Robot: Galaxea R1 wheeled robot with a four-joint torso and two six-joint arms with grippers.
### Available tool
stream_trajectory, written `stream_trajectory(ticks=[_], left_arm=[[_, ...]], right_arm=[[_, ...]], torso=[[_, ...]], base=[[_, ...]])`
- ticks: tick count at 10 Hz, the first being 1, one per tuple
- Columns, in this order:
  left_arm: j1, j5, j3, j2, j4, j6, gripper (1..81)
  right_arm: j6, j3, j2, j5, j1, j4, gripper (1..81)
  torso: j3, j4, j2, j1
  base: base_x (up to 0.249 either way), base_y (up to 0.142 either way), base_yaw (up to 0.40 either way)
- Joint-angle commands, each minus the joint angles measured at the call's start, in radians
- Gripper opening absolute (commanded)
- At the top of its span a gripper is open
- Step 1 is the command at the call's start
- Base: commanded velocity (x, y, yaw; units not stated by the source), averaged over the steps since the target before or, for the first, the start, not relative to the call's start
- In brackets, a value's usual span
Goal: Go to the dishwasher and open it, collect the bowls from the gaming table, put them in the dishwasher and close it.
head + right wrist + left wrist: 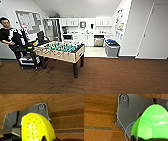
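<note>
I'm carrying bowls towards the steel-fronted dishwasher point(99, 41): my left gripper point(136, 138) seemingly grasps the bright translucent green plastic bowl point(151, 122), my right gripper point(43, 139) the speckled yellow plastic bowl point(36, 127). Next I need a straight drive past the green-pitch foosball table point(61, 50).

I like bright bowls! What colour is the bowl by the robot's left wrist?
Bright translucent green bowl, clearest in the left wrist view.

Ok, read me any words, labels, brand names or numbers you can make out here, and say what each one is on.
No text can be read in these pictures.
Notice board on the left wall: papers pinned, print too blurred to read.
Posters on the right wall: colourful, lettering too small to read.
Green bowl: no marking shows.
Yellow bowl: dark specks, no lettering.
</note>
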Motion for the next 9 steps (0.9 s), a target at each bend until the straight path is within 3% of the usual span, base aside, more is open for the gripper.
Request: stream_trajectory(ticks=[1,9], left_arm=[[-0.037,0.06,-0.003,-0.013,-0.001,0.002,1.0],[-0.037,0.06,-0.003,-0.013,0.005,0.002,1.0]], right_arm=[[-0.002,-0.016,-0.027,-0.032,0.028,-0.001,1.0],[-0.001,-0.016,-0.027,-0.032,0.03,-0.001,1.0]], torso=[[0.0,0.0,0.0,0.0],[0.0,0.0,-0.001,-0.001]], base=[[0.235,-0.124,0.0],[0.251,-0.079,0.0]])
